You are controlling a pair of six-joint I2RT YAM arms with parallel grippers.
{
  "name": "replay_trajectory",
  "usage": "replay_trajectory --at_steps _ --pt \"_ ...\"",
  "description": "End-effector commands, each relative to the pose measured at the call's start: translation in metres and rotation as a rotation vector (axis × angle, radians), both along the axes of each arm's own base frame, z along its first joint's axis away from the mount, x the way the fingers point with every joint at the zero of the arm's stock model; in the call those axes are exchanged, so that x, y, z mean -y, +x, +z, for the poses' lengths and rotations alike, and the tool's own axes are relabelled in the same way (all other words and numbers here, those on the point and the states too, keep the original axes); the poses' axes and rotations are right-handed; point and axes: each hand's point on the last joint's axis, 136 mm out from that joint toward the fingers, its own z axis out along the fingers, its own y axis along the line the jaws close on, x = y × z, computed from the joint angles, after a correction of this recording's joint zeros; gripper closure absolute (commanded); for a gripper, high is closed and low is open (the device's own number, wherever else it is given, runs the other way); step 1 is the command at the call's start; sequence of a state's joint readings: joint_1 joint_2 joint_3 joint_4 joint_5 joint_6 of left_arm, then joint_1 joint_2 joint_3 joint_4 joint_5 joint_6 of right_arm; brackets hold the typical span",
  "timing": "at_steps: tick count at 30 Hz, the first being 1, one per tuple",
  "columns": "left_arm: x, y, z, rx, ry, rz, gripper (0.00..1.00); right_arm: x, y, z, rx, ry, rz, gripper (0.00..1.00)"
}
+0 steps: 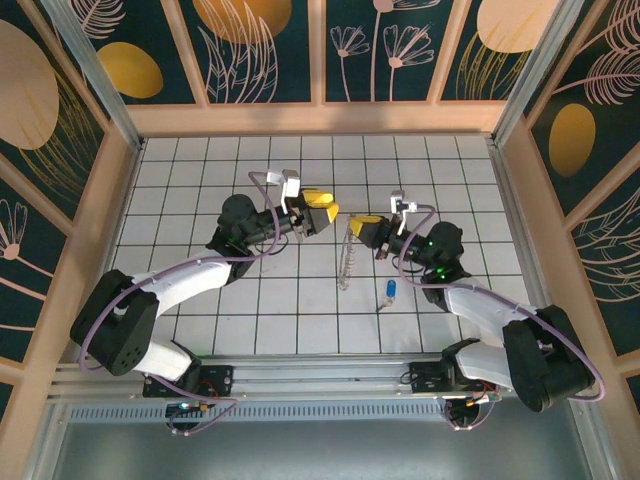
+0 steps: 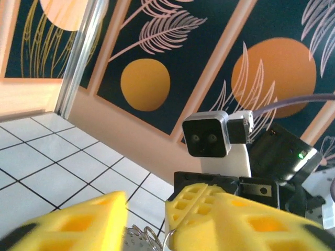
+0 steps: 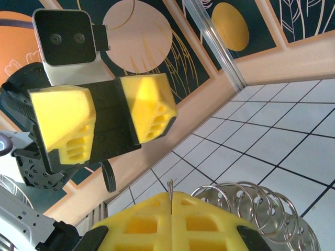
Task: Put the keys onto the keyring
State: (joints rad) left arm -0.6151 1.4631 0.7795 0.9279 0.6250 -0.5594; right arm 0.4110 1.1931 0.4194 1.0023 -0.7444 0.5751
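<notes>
The keyring hangs as a string of silvery pieces over the tiles in the middle. My right gripper is shut on its thin wire, and its rings bunch just beside the yellow fingers. My left gripper faces it from the left, open, with nothing between its fingers. In the left wrist view the ring's pieces show low between my left fingers, next to the shut right fingers. The blue-headed key lies on the floor below the right gripper, held by nothing.
White tiled floor ringed by a wooden border and patterned dark walls. Both arms meet near the centre, fingertips a short way apart. A metal rail runs along the near edge by the arm bases.
</notes>
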Motion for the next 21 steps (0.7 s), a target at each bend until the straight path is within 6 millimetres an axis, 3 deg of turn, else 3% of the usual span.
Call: replay_trajectory --at_steps 1,4,5,16,21 --pt "-0.007 0.014 0.007 -0.021 -0.021 0.07 0.37 0.005 0.006 0.032 0.085 0.036 -0.042 1.0" --pt "-0.012 0.027 0.007 -0.046 -0.011 0.125 0.16 0.006 0.014 0.036 0.07 0.03 -0.062 1.0" --pt "-0.015 0.031 0.007 -0.056 -0.01 0.148 0.02 0.006 0.015 0.036 0.064 0.034 -0.065 1.0" --pt "-0.058 0.06 -0.001 -0.142 -0.043 0.445 0.01 0.009 0.021 0.048 0.044 0.069 -0.095 1.0" --pt "-0.06 0.062 0.006 -0.14 -0.007 0.47 0.01 0.008 0.025 0.053 0.044 0.078 -0.097 1.0"
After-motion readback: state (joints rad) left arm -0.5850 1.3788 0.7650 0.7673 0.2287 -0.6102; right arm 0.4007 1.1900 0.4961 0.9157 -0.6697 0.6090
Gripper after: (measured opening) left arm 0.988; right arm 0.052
